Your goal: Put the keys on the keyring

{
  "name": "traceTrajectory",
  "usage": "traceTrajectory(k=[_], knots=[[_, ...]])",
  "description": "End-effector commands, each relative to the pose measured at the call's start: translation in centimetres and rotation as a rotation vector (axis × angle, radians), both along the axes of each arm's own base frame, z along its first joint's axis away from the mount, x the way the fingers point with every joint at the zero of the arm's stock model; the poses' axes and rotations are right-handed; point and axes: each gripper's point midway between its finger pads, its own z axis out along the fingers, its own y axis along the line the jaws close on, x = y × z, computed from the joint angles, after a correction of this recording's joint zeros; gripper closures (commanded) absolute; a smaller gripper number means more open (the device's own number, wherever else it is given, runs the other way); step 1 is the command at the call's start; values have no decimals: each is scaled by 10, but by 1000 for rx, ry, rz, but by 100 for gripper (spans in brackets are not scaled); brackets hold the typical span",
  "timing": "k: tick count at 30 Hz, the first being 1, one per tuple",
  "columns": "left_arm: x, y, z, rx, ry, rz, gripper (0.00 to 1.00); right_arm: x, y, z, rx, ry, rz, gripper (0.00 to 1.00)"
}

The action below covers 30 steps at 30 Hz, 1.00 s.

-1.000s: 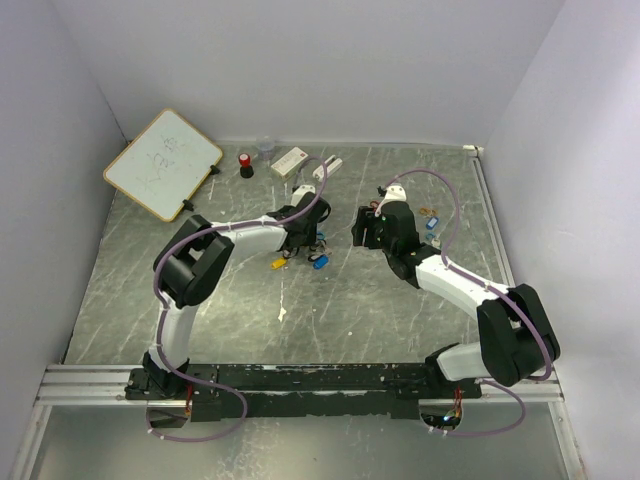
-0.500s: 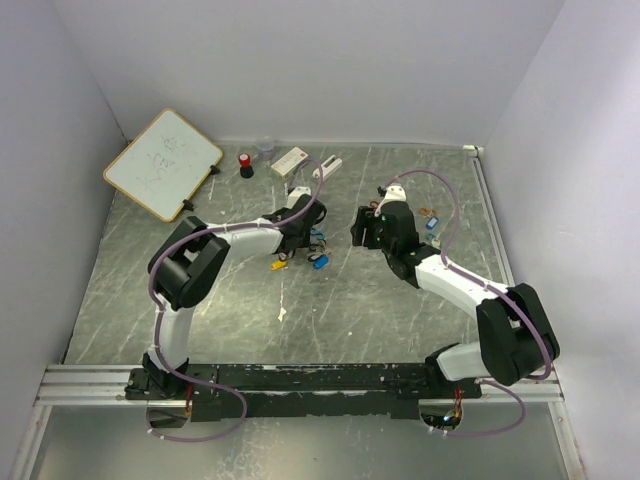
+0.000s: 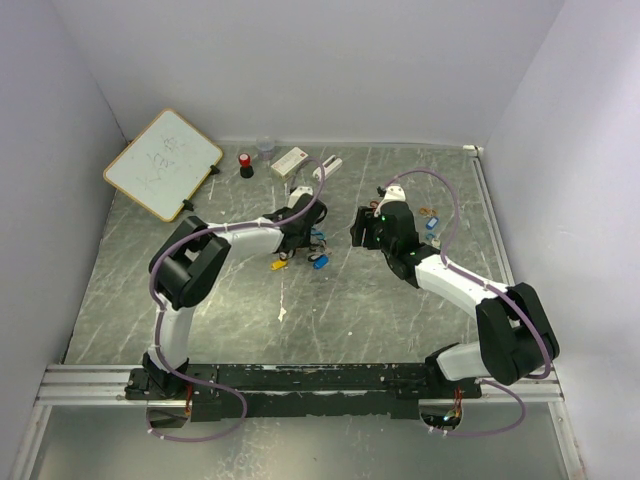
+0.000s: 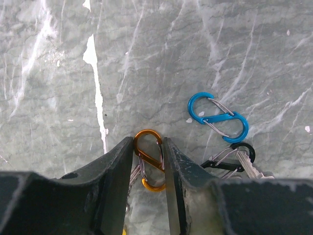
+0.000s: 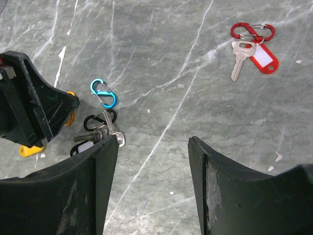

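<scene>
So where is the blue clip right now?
The blue clip lies in the left wrist view, right of the orange clip between the fingers of the left pincer, just above the black clip.

Orange S-clip [image 4: 149,159] with its lower loop in shadow between the left pincer [image 4: 149,143] fingers, black S-clip [image 4: 234,156] and silver key [image 4: 255,170] half covered by one finger, yellow sliver [image 4: 122,231] cut by the bottom edge, whiteboard [image 3: 162,163] scribbles unreadable from above, tiny tags [image 3: 432,222] beside the right arm too small to name.
</scene>
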Motion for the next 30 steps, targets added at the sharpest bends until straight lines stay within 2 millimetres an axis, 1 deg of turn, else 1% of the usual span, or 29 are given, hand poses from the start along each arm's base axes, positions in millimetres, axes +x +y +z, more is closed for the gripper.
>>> traceTrajectory(k=[1, 3, 5, 9, 11, 15, 20, 24, 30], knots=[[-10, 1, -28, 62, 80, -61, 58, 5, -2, 7, 3, -20, -12, 41], [-7, -2, -27, 60, 78, -72, 56, 5, -2, 7, 0, -21, -12, 40], [-7, -3, -27, 67, 84, -73, 51, 6, -2, 9, 0, -23, -12, 40], [-11, 2, -25, 64, 88, -59, 42, 5, -2, 8, 3, -23, -13, 41], [-14, 5, -25, 65, 95, -48, 40, 4, -2, 7, 5, -20, -12, 40], [-23, 11, -26, 66, 116, -34, 40, 4, -1, 6, 11, -18, -10, 41], [-32, 18, -28, 61, 133, -11, 44, 4, 0, 5, 14, -16, -8, 41], [-37, 21, -26, 66, 131, -4, 45, 4, 0, 4, 14, -14, -5, 41], [-41, 18, -29, 71, 139, -11, 47, 3, 1, 3, 15, -12, -4, 41]])
